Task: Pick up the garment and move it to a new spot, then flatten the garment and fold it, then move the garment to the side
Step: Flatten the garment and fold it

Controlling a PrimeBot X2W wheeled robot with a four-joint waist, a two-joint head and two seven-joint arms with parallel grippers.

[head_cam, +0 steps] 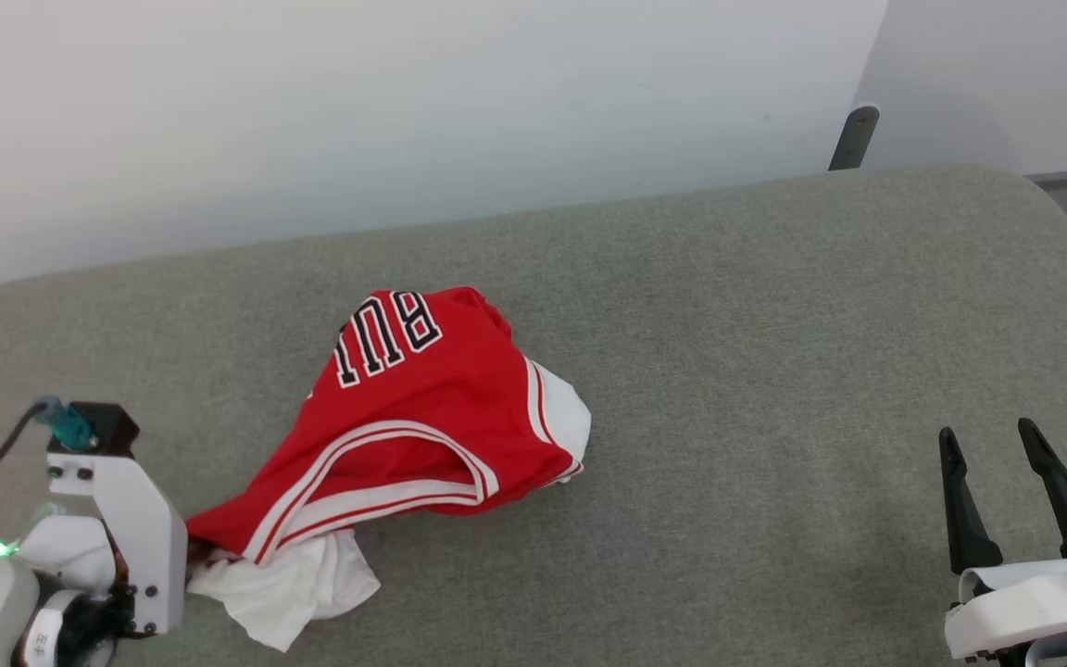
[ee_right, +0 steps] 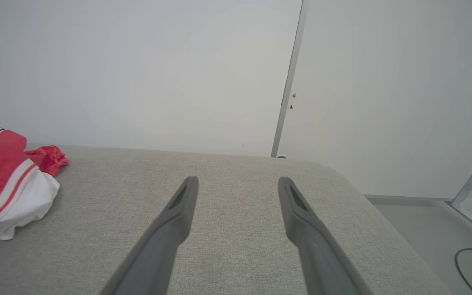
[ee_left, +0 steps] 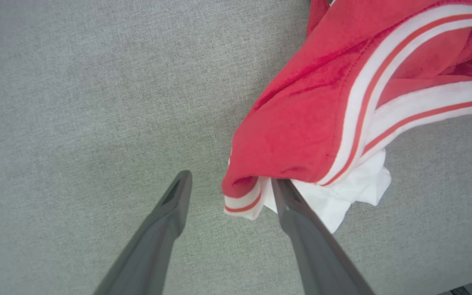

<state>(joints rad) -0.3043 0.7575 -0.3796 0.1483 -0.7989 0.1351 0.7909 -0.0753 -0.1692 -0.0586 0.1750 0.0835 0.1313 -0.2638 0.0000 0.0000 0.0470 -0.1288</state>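
Observation:
The garment [head_cam: 413, 408] lies crumpled on the grey cushioned surface [head_cam: 774, 371], left of centre. It is red with white-striped trim, part of the black lettering faces up, and white fabric pokes out at its near and right edges. My left gripper [ee_left: 232, 180] stands open at the garment's near-left corner. The striped hem corner [ee_left: 244, 203] sits between the fingers, against the right finger [ee_left: 297, 217]. In the head view a white wrist bracket [head_cam: 126, 519] hides those fingers. My right gripper [head_cam: 992, 445] is open and holds nothing, far right of the garment [ee_right: 2, 184].
The cushioned surface ends in a rounded corner [head_cam: 1043, 204] at the far right, with a white wall behind it. A dark post [head_cam: 853, 137] rises behind the back edge. Off the right side the floor carries a cable [ee_right: 471, 262] and a wheeled metal frame leg [ee_right: 471, 205].

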